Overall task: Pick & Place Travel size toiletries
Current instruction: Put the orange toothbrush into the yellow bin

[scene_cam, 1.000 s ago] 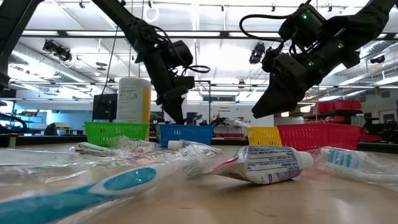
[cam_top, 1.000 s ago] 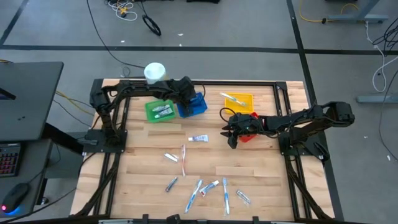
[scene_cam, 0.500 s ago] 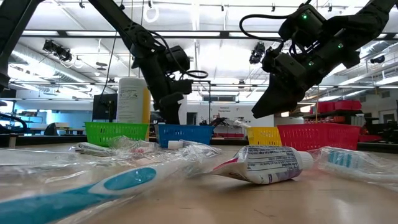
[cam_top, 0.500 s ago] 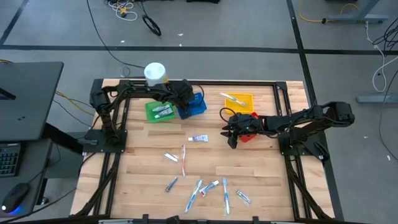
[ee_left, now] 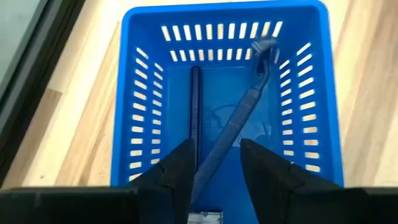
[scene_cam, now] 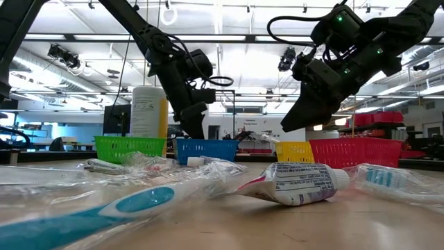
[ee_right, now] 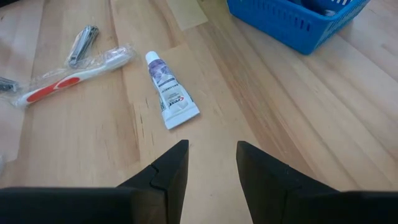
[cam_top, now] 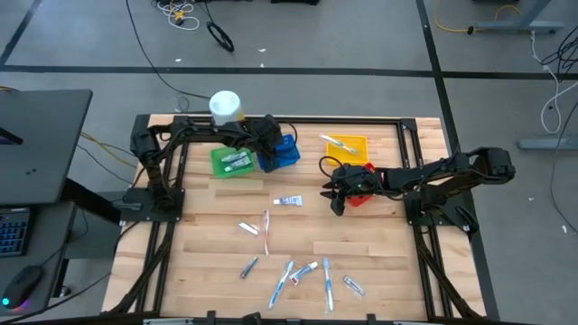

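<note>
A: High view. The left end effector (cam_top: 268, 137) sits over the blue basket (cam_top: 287, 155) near the far edge of the desk (cam_top: 379, 262). A green basket (cam_top: 228, 164) is just beside it, with a large white bottle (cam_top: 225, 106) behind at the far edge. The right end effector (cam_top: 330, 192) hangs near the desk's middle, in front of the red basket (cam_top: 365, 183). A yellow basket (cam_top: 351, 146) is at the far edge.

B: And the toiletries?

A: A small tube (cam_top: 288, 200) lies mid-desk, close to the right end effector. A pinkish toothbrush (cam_top: 266, 229) and a wrapped item (cam_top: 247, 227) lie nearer the front. Blue toothbrushes (cam_top: 282, 283) cluster by the front edge.

B: Low view?

A: A wrapped blue toothbrush (scene_cam: 90, 215) and a white tube (scene_cam: 295, 184) fill the foreground. Both arms hang above the row of baskets.

B: Left wrist?

A: The fingers (ee_left: 176, 174) are parted and hold nothing. A dark blue razor (ee_left: 233, 127) lies slanted inside the blue basket, beside a slim dark stick (ee_left: 195, 112).

B: Right wrist?

A: The fingers (ee_right: 171, 168) are spread and empty above bare wood. The small tube lies just ahead, with a red-and-white toothbrush (ee_right: 68, 76) and nail clippers (ee_right: 81, 45) beyond it.
</note>
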